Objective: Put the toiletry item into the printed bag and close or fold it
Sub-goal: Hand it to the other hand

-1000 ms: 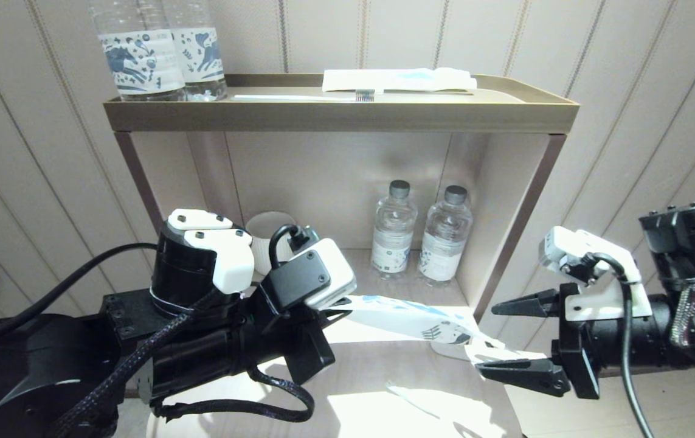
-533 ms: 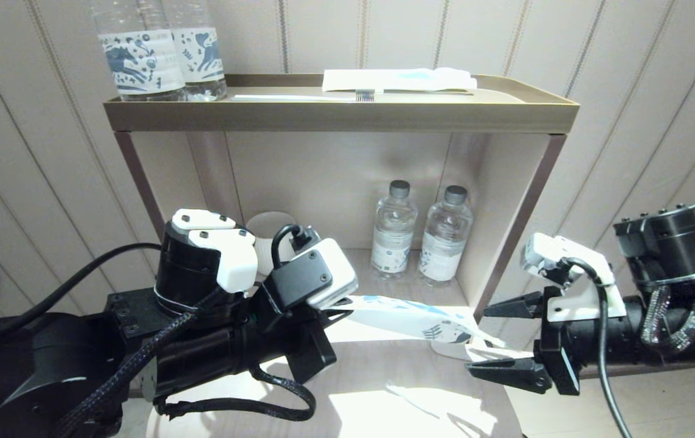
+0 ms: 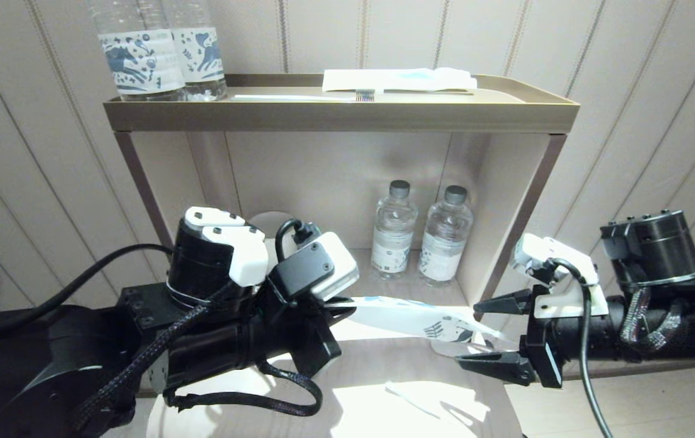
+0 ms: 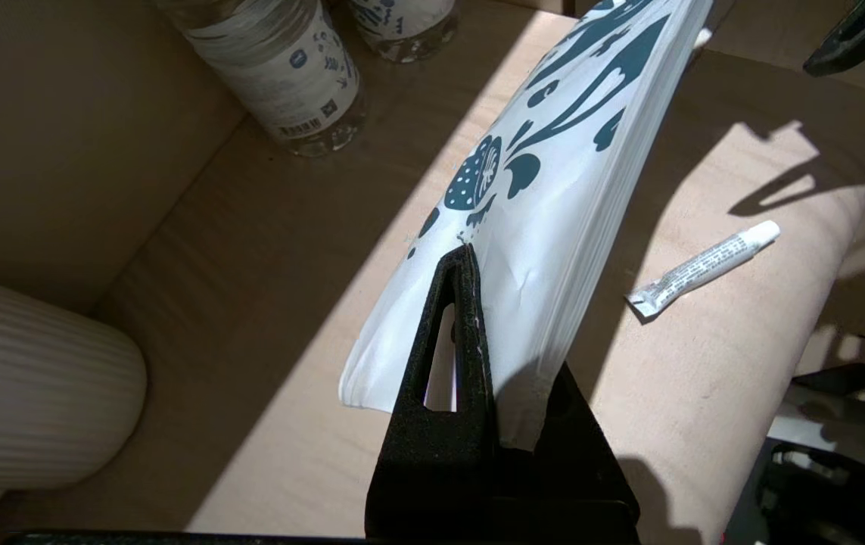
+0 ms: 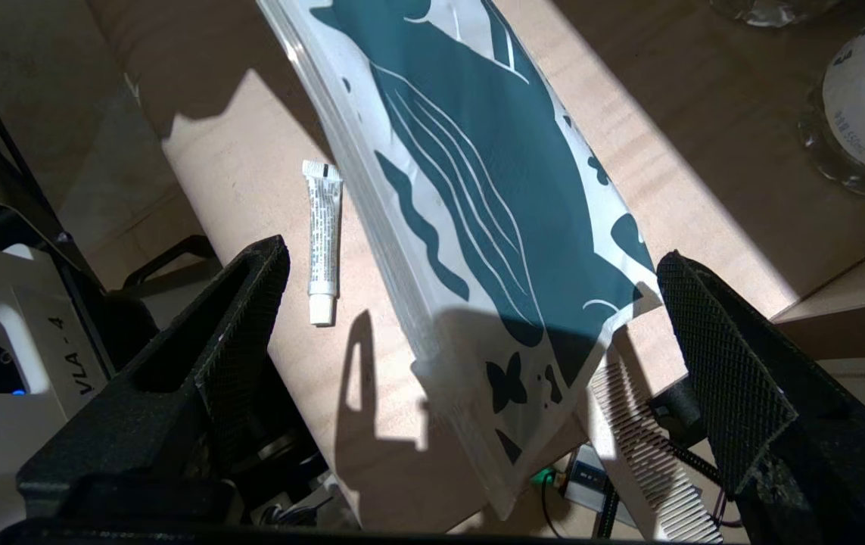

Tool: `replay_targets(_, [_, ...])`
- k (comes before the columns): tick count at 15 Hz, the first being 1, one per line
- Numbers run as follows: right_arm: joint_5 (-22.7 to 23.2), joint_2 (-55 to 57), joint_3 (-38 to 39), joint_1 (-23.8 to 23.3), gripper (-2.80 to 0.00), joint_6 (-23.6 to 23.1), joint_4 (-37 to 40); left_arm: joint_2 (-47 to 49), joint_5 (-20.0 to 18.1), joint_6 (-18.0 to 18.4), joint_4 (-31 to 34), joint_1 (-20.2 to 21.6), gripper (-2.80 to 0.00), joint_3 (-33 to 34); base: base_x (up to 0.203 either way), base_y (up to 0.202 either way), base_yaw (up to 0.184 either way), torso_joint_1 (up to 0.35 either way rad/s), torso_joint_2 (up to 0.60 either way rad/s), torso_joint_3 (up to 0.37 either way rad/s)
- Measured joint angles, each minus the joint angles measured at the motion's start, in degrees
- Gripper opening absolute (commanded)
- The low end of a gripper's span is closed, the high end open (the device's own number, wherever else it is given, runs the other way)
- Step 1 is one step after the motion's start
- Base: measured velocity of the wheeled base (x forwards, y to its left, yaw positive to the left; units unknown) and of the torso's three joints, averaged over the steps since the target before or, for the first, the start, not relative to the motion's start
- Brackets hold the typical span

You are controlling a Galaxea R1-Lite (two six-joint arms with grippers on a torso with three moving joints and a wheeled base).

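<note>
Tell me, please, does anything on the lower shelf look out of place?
A small toothpaste tube lies loose near the lower shelf's front edge, outside the printed bag, which the left gripper holds in mid-air.

**A:** What do I see of the printed bag (image 3: 411, 317)?

**B:** I see 1 flat white pouch with dark blue leaves, a flower and wavy shapes. It is up in the air over the wooden shelf, stretched out almost level. One end is pinched tight and the other end hangs free.

**A:** And the toiletry item?

**B:** I see 1 small white tube (image 4: 704, 266) with a white cap and tiny print. It lies flat on the shelf, beside the bag, not inside it.
</note>
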Motion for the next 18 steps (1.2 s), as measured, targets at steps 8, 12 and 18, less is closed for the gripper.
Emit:
replay_targets(8, [1.30,3.03,3.99,-1.20,0.00,1.07,-8.02,2.98,-0.66,-9.24,3.18,1.05,-2.80,-3.50,0.000,0.000,0.000,0.000,0.00,0.000])
replay_targets(12, [1.33,4.44,2.81,-1.77,0.00,1.05,-8.13,2.67,-1.22,-9.24,3.35,1.19,-2.80,-3.28,0.000,0.000,0.000,0.000,0.00,0.000])
replay_targets(18, [1.24,5.43,1.87,-1.61,-2.80,0.74,-7.72,2.54,-1.83,-9.20,3.34,1.18,-2.80,-3.35,0.000,0.000,0.000,0.000,0.00,0.000])
